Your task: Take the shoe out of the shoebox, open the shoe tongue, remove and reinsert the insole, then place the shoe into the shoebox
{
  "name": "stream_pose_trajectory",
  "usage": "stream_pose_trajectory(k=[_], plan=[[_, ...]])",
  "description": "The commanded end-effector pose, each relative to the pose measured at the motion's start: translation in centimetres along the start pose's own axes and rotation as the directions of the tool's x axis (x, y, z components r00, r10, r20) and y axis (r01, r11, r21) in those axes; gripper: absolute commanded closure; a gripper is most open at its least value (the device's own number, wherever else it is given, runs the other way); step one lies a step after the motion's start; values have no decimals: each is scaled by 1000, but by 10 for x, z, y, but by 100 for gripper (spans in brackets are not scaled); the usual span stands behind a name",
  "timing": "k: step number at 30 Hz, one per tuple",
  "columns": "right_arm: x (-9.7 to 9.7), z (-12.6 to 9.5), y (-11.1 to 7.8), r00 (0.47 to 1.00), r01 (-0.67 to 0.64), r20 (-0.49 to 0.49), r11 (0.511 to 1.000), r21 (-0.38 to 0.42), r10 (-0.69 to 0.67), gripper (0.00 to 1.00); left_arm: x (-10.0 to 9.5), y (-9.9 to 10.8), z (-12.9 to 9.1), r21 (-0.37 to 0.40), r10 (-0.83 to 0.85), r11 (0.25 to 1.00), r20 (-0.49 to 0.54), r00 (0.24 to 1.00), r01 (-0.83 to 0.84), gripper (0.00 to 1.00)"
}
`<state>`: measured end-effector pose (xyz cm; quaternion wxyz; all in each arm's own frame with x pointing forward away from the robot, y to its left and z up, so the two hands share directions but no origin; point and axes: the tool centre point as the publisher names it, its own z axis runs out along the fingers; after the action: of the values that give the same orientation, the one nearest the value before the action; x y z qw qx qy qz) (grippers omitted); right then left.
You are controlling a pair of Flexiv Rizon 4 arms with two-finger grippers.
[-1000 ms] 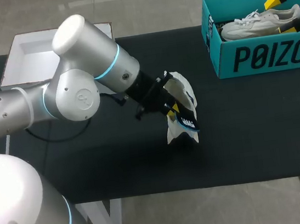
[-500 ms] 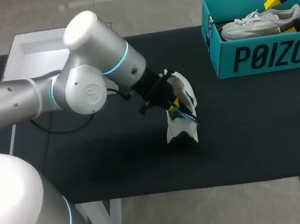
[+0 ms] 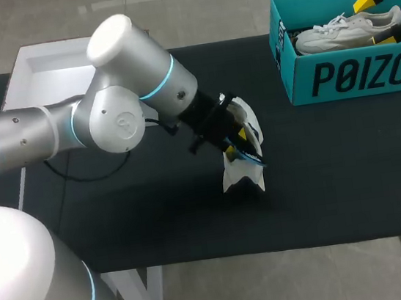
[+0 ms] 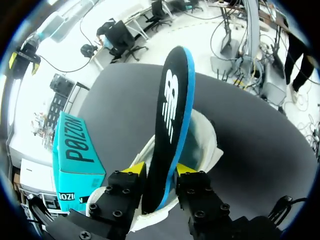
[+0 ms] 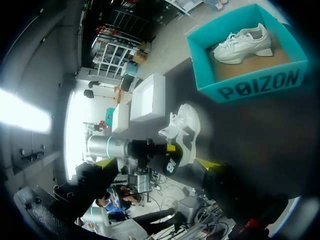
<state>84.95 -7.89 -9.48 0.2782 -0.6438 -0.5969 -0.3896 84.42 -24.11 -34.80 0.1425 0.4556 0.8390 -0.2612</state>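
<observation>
Gripping the black, blue-edged insole (image 4: pixel 172 115), the left gripper (image 4: pixel 159 170) had its fingers clamped on the insole's two faces near one end. It was near the middle of the black desk (image 3: pixel 158 222). The white sneaker (image 3: pixel 235 179) stood tilted on the desk just under and ahead of those fingers. Its opening faced the left gripper, and its tongue seemed folded back, though the arm hid most of it from above. The wrist view showed the held end of the insole down inside the sneaker's mouth and the rest rising free beyond it. I judged that the insole step was in hand, but these views alone could not tell pulling out from putting back. If it was coming out, the next move called for a straight draw along the insole's length until it cleared the collar. If it was going back, the far end needed steering down toward the toe, with the insole kept flat against the footbed so it would not buckle. The sneaker stood unsupported and might tip under either push.

Farther off, at the desk's far right, sat the teal shoebox (image 3: pixel 353 74), open, with a second white sneaker (image 3: pixel 340 32) lying inside. The right gripper (image 3: pixel 374 19) hung above that box, its fingers wide apart and holding nothing. At the far left a shallow white box (image 3: pixel 35 75) lay open.
</observation>
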Motion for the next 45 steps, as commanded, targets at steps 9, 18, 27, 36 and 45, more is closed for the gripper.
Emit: stream_pose_trajectory(k=[9, 18, 27, 36, 45], plan=[[0, 0, 1, 1000, -2, 4, 1000, 1, 1, 0, 14, -14, -11, 30, 26, 999, 21, 999, -27, 100], [0, 0, 1, 1000, -2, 4, 1000, 1, 1, 0, 12, -4, 3, -29, 38, 999, 7, 999, -38, 100], [0, 0, 1, 1000, -2, 4, 1000, 1, 1, 0, 2, 15, 9, -143, 38, 989, 33, 999, -33, 100], [0, 0, 1, 1000, -2, 4, 1000, 1, 1, 0, 0, 36, 16, -197, -13, 980, 42, 999, 21, 100], [0, 0, 1, 1000, -2, 4, 1000, 1, 1, 0, 7, 15, -1, -111, -11, 994, 40, 999, 15, 20]])
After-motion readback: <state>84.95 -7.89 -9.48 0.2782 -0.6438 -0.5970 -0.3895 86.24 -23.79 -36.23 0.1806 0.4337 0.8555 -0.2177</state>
